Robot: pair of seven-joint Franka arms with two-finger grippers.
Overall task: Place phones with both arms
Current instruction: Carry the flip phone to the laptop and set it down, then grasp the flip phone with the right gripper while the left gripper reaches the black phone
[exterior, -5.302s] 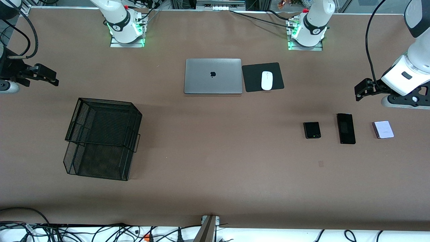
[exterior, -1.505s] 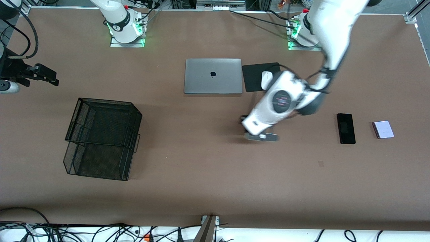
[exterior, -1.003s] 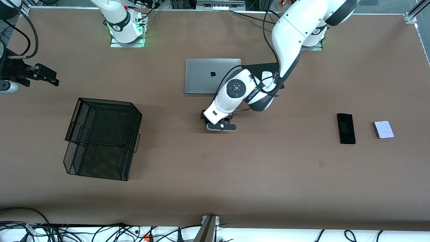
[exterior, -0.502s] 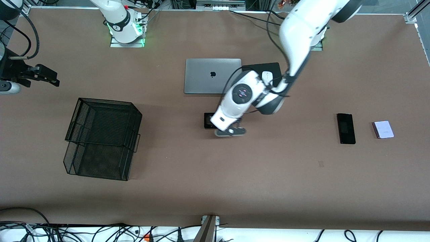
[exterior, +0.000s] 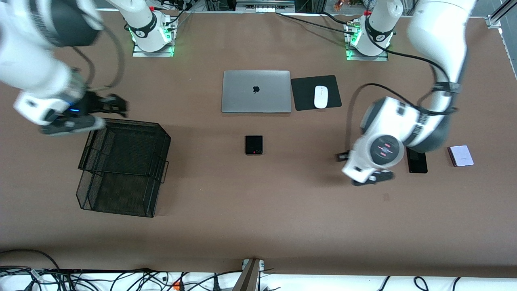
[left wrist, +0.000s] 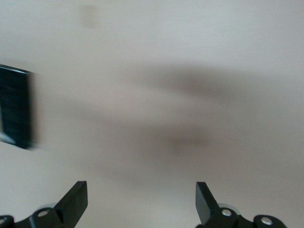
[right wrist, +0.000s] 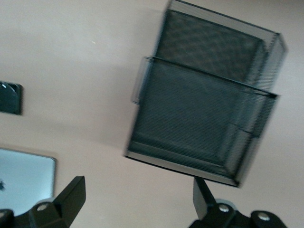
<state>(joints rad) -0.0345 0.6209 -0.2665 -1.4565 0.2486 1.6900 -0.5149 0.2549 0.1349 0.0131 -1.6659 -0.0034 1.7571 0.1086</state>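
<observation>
Squarish black phone flat on desk, mid-desk, nearer front camera than laptop; slim black phone partly hidden under left arm, lavender-white phone beside it toward left arm's end; left end effector over bare desk just beside slim phone, fingers spread, empty; right end effector above mesh tray rim, fingers spread, empty.

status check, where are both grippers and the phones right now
Left gripper open, empty, over bare table beside slim black phone. Right gripper open near mesh tray. Squarish black phone mid-table; lavender phone untouched.
</observation>
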